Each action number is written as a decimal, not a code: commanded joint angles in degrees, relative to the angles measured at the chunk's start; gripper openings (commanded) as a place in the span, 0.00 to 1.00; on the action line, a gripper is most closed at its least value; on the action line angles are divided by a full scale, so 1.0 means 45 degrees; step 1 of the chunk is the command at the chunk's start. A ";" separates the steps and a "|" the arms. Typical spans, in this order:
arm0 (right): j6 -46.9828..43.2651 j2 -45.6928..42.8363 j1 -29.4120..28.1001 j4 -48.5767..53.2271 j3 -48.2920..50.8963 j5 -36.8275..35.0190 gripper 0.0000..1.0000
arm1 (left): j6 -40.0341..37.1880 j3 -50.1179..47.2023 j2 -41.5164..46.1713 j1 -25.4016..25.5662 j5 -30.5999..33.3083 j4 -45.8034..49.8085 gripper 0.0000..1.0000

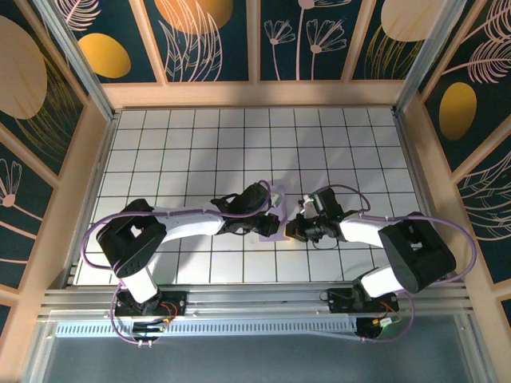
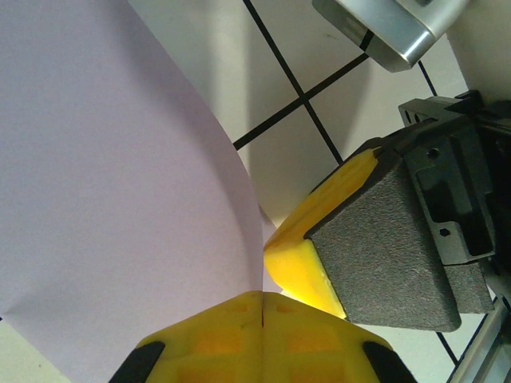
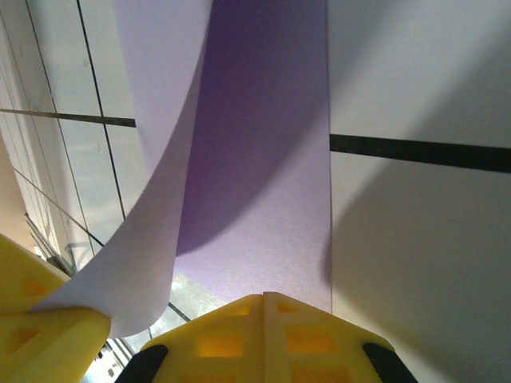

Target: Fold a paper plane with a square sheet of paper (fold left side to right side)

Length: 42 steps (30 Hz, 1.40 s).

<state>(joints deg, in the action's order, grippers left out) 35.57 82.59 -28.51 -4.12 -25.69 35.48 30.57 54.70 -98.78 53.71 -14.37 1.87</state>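
Note:
The square sheet of paper (image 1: 269, 231) lies lavender at the middle of the white grid table, between the two arms. My left gripper (image 1: 275, 214) is shut on one edge of it; in the left wrist view the sheet (image 2: 120, 199) rises curved out of the closed yellow tips (image 2: 262, 297). In the right wrist view, part of the sheet (image 3: 263, 199) lies flat while its left part curls up and over. My right gripper (image 3: 263, 297) is shut, tips down at the flat part's near edge. One right finger (image 2: 307, 267) sits just beside the left gripper's tips.
The tiled table (image 1: 192, 144) is ringed by a wooden frame (image 1: 80, 175) with patterned panels behind it. An aluminium rail (image 1: 255, 299) carrying both arm bases runs along the near edge. Bare tiles stretch behind and to either side of the grippers.

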 commanded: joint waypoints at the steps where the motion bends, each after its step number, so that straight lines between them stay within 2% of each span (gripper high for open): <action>1: 0.0031 0.0194 -0.0148 0.0233 0.0123 -0.0430 0.00 | 0.0141 -0.0065 -0.0148 -0.0081 0.0000 -0.0069 0.00; 13: -0.0940 0.0836 -0.0148 0.2067 -0.0339 -0.1476 0.00 | -0.0369 0.0153 -0.0399 -0.0194 0.0723 0.1043 0.00; 42: -0.1069 0.1002 -0.0168 0.2255 -0.0444 -0.1557 0.00 | -0.1526 0.1356 -0.1205 -0.0686 0.2215 0.2570 0.00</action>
<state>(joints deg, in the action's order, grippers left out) 31.83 84.93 -28.67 1.15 -28.40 33.87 25.23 59.29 -103.02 50.98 -5.82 10.96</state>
